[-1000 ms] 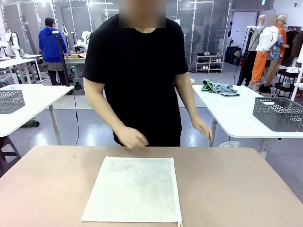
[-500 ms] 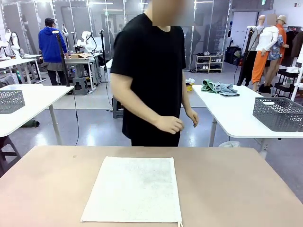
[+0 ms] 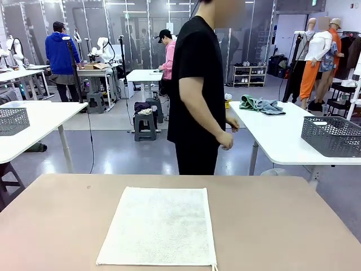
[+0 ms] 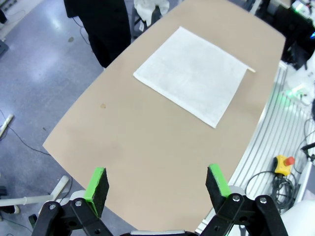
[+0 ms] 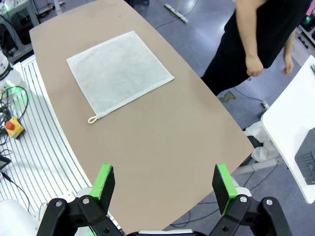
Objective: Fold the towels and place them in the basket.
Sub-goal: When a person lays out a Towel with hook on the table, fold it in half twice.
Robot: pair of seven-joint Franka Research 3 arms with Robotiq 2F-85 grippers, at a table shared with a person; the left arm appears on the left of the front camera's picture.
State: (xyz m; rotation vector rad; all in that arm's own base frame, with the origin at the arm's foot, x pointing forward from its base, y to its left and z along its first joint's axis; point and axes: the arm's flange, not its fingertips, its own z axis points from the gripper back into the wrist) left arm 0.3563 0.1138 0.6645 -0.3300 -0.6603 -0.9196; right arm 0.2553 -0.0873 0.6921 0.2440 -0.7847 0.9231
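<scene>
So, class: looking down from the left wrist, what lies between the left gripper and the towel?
Nothing but bare table. In the left wrist view, that brown stretch runs from the open left gripper up to the flat white towel.

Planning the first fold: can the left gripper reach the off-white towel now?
Probably yes: the left gripper hangs open above the table, the towel lies flat and uncovered, the person's hands clear of it.

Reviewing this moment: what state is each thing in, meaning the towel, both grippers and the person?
Towel: spread flat, unfolded, on the table.
Left gripper: open, holding nothing, above the table.
Right gripper: open, holding nothing, above the table.
Person: standing side-on beyond the far edge, hands off the table.
</scene>
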